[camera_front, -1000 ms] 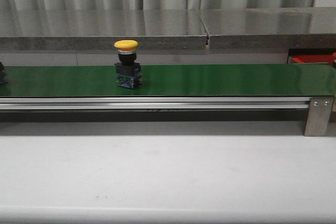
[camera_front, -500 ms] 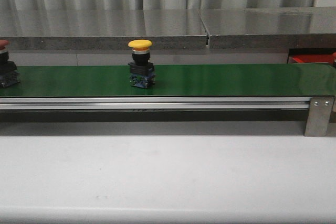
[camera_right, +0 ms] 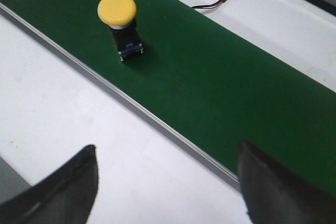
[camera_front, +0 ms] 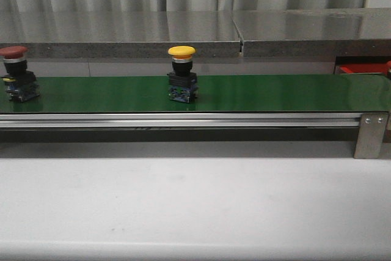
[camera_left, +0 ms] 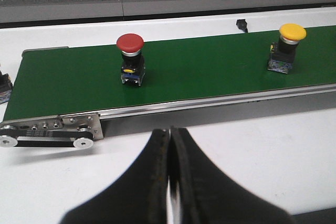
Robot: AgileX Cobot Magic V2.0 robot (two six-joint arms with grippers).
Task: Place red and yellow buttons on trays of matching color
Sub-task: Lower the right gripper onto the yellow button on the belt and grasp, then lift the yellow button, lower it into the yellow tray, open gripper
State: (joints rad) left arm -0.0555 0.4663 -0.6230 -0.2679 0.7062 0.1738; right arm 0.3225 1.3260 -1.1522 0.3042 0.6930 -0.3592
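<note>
Two buttons upright on the green belt point(camera_front: 275, 93), none gripped.
My right gripper point(camera_right: 168, 182) is spread wide, high and to the right of the yellow button point(camera_front: 182, 82); my left gripper point(camera_left: 169, 182) is pressed together. Mistiming risks toppling it; the red button point(camera_front: 14, 80) follows.

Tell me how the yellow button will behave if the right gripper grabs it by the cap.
The yellow button looks top-heavy: a wide cap on a narrower body, so a sideways nudge could tip it. The domed cap seems smooth, probably slippery; the blocky base likely grips better. It appears rigid.
</note>
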